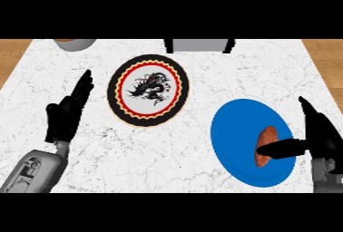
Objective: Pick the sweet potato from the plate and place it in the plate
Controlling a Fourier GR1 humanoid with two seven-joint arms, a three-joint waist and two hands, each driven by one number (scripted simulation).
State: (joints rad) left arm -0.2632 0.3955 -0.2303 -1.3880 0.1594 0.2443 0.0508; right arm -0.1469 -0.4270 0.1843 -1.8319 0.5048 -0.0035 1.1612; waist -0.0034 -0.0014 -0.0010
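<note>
At the right edge of the counter, the right hand (313, 138) is positioned over the rim of the blue plate (234, 136), with its fingers extended upward and its thumb stretched leftward across the sweet potato (266, 144). The fingers are held apart from the thumb; no closed grasp on the sweet potato is shown. The sweet potato is located on the right part of the blue plate, partly covered by the thumb. Left of the blue plate, well apart, a patterned plate (149, 90) with a dark dragon figure is placed on the marble counter (167, 158). At the left side, the left hand (67, 113) is held open, fingers upward.
</note>
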